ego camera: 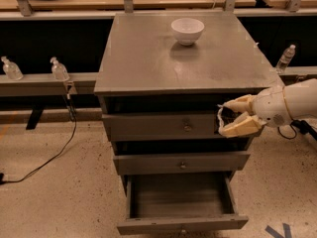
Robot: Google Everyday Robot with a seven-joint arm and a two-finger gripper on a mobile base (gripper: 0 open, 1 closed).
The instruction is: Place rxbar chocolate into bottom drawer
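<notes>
Speckled lab floor, dark benches behind, grey metal table (pixel 148 58) with three drawers dead centre, white bowl (pixel 187 30) parked at the back of its top. Bottom drawer (pixel 181 224) pulled well out, nothing visible inside. Gripper (pixel 232 119) hanging at the front right corner, level with the top drawer's face, higher than the open one and toward its right side. Fingers (pixel 241 128) pinched shut on the rxbar chocolate (pixel 228 117), a broad dark packet showing between them. White arm (pixel 292 103) reaching in from the right, roughly horizontal, wrist turned so the fingers point left across the drawer fronts. Looks like the carry-down part of the job, bar not yet down at the opening. For doing it well: drop straight down first, staying out in front of the middle drawer's knob (pixel 183 165) and lip, then slide left and inward over the open box. Get low between the walls before letting go, so no bounce off the rim. Keep the squeeze firm until then; thin slick wrapper, probably easy to lose.
</notes>
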